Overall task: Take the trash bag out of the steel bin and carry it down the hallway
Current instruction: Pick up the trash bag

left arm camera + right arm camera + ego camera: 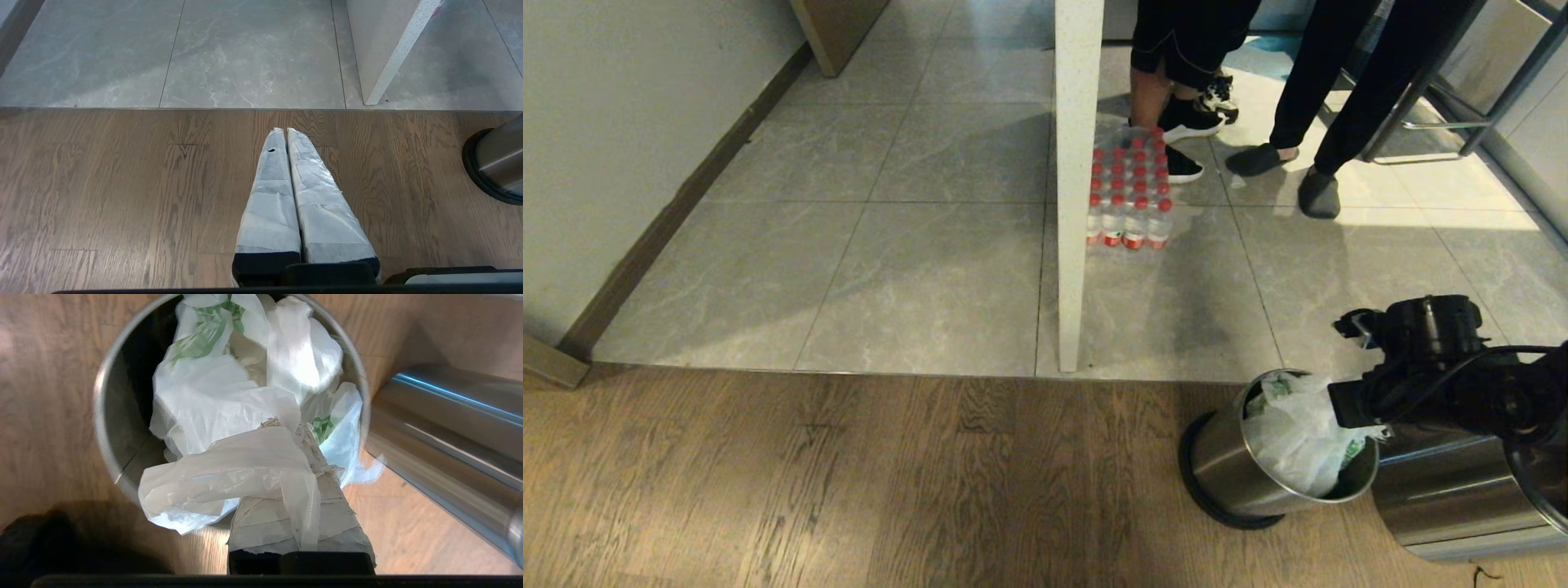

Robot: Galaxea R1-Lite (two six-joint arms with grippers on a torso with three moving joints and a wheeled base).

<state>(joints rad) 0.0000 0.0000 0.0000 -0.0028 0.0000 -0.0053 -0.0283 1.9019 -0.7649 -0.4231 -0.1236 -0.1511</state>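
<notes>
The steel bin [1223, 467] stands on the wooden floor at the lower right, its black base showing. Inside it sits the trash bag [1297, 441], thin white plastic with green print. My right arm reaches over the bin from the right. In the right wrist view the right gripper [288, 426] is shut on a loop of the trash bag [229, 388], which drapes over both taped fingers above the steel bin's rim [100, 400]. My left gripper [284, 130] is shut and empty, parked over the wooden floor, with the steel bin [496, 163] off to one side.
A larger steel bin [1445, 498] stands right beside the small one. Ahead, the grey tiled hallway floor [890, 261] begins, with a wall [605, 147] on the left. A white panel [1078, 180], a pack of bottles [1131, 192] and two people's legs [1184, 73] stand ahead right.
</notes>
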